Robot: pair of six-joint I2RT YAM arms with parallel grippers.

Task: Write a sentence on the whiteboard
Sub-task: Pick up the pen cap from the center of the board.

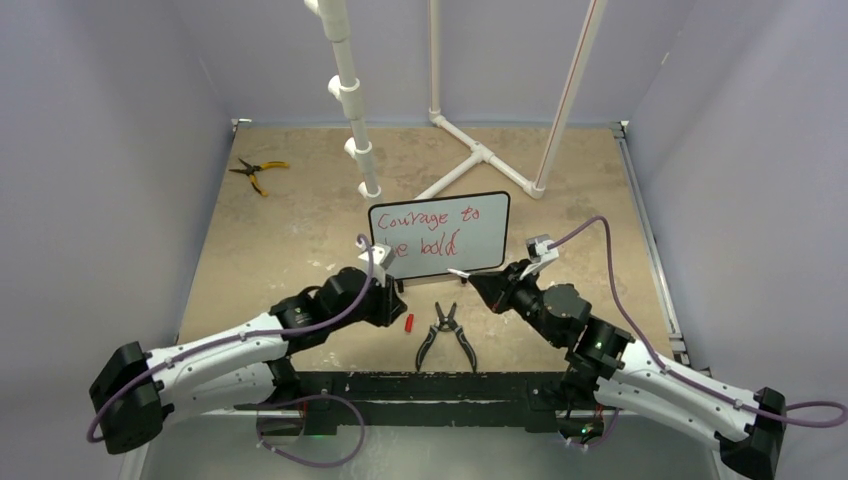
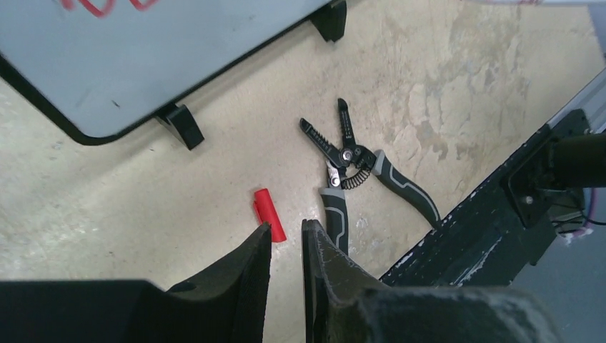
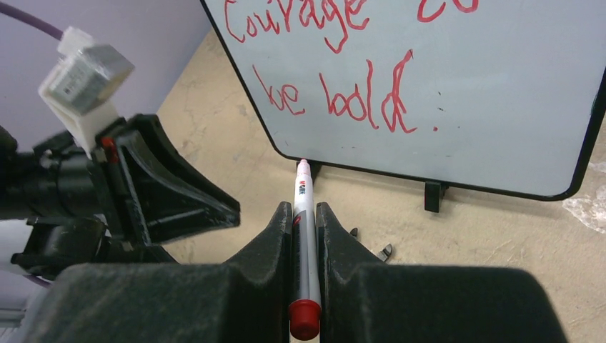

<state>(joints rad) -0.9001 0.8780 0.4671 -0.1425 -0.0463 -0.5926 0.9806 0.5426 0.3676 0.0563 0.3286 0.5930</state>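
The whiteboard stands upright mid-table, black-framed on small feet. The sentence reads "Courage to be bold" in red, in two lines; it also shows in the right wrist view on the whiteboard. My right gripper is shut on a white marker, red tip uncapped, pointing at the board's lower edge and apart from it. My left gripper is slightly open and empty, low by the board's near left corner. A red marker cap lies on the table just beyond its fingertips.
Black-and-grey pliers lie open in front of the board, between the arms. Yellow-handled pliers lie at the back left. A white PVC pipe frame and a post stand behind the board. The black table edge is near.
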